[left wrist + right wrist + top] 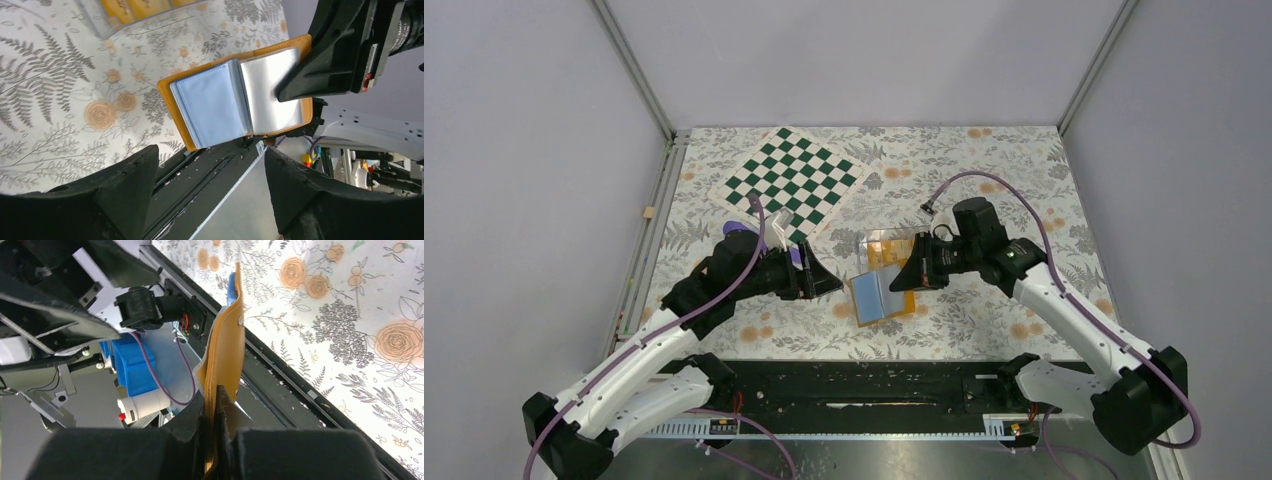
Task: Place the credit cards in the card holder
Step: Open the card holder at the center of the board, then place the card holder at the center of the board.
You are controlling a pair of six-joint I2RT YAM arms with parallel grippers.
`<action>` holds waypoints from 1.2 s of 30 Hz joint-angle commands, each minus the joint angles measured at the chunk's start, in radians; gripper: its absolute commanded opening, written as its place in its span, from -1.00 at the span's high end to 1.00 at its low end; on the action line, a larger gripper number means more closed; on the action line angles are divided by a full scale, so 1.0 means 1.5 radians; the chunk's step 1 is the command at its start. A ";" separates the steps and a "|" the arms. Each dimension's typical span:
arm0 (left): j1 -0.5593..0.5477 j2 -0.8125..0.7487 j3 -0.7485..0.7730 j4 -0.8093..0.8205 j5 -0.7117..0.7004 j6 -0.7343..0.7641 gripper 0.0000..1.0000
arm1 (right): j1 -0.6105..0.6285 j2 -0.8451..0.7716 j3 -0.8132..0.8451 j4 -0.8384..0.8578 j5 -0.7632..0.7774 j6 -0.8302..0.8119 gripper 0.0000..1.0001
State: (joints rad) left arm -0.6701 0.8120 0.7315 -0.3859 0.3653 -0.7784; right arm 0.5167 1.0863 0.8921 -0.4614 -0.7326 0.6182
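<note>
The card holder (879,297) is held open above the table's front, with an orange cover and light-blue and clear sleeves (215,102). My right gripper (904,280) is shut on its right-hand cover. In the right wrist view the orange cover (226,350) stands edge-on, pinched between the fingertips of that gripper (216,407). My left gripper (827,281) hovers just left of the holder. In its own wrist view the left gripper (212,185) stands open with nothing between its fingers. Orange-yellow credit cards in a clear sleeve (886,250) lie just behind the holder and also show in the left wrist view (132,9).
A green-and-white chessboard mat (792,180) lies at the back left of the floral tablecloth (1004,170). A black rail (864,385) runs along the table's near edge between the arm bases. Grey walls enclose the table on three sides.
</note>
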 commanded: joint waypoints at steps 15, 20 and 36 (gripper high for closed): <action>0.001 -0.006 0.029 -0.036 -0.045 0.015 -0.54 | -0.002 0.148 -0.126 0.159 0.079 0.036 1.00; 0.001 -0.005 0.032 -0.037 -0.037 0.015 -0.54 | -0.008 0.151 -0.151 0.140 0.111 0.037 1.00; 0.001 -0.004 0.045 -0.037 -0.040 0.016 -0.54 | -0.018 0.196 -0.078 -0.082 0.236 -0.084 -0.12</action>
State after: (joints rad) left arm -0.6701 0.8070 0.7437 -0.4641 0.2989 -0.7670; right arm 0.4950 1.3888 0.7197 -0.4725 -0.4675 0.5598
